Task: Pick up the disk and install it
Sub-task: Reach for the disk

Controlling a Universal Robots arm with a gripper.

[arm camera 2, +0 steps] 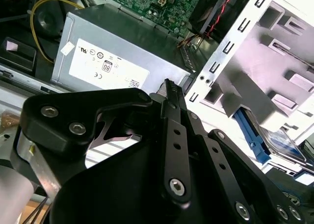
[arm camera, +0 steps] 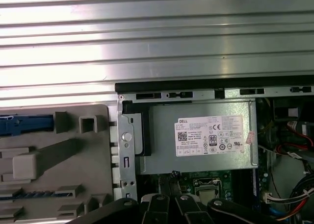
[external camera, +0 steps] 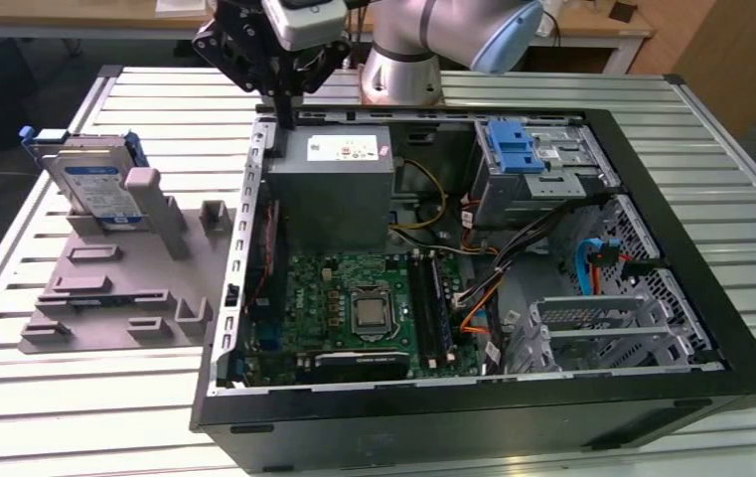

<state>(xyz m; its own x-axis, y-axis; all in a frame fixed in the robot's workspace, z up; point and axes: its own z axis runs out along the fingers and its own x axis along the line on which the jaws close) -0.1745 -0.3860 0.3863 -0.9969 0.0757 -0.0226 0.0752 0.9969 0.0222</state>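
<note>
The disk (external camera: 96, 187), a silver drive with a blue-and-white label in a blue bracket, stands on edge in a grey fixture (external camera: 126, 288) on the exterior view's left, beside the open computer case (external camera: 484, 397). In the second wrist view part of the disk (arm camera 2: 283, 144) shows behind the fixture; the first wrist view catches its blue bracket (arm camera: 24, 124). My gripper (external camera: 279, 111) hangs over the case's far corner, to the exterior view's right of the disk and apart from it. Its thin black fingers (arm camera 2: 169, 91) are shut together and hold nothing.
Inside the case lie a large grey box with a white sticker (external camera: 335, 184), a green board (external camera: 358, 308) and cables. A silver cage with a blue latch (external camera: 530, 159) sits at the far side. The slatted metal table (external camera: 695, 119) surrounds everything.
</note>
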